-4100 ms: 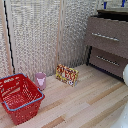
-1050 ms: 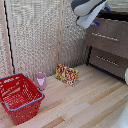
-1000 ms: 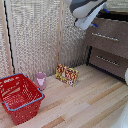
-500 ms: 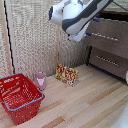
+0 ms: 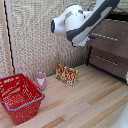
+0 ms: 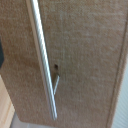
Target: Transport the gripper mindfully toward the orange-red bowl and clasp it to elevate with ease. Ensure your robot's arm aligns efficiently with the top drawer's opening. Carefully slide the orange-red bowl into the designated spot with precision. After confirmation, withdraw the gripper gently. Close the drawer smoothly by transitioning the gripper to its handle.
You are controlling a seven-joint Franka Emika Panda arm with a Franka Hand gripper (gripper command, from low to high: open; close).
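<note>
Jaws are open: the robot's arm point(image 5: 82, 22) fills the exterior view's upper middle, fingertips visible. Top drawer point(image 5: 107, 37) with handle point(image 5: 104, 37) sits upper right. Possibly no orange-red bowl is visible.

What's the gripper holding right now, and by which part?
Nothing. The exterior view shows only the robot's arm swung out in front of the drawers; its blue fingertips are visible. The wrist view shows only a drawer front with its handle, no fingers and no held object.
</note>
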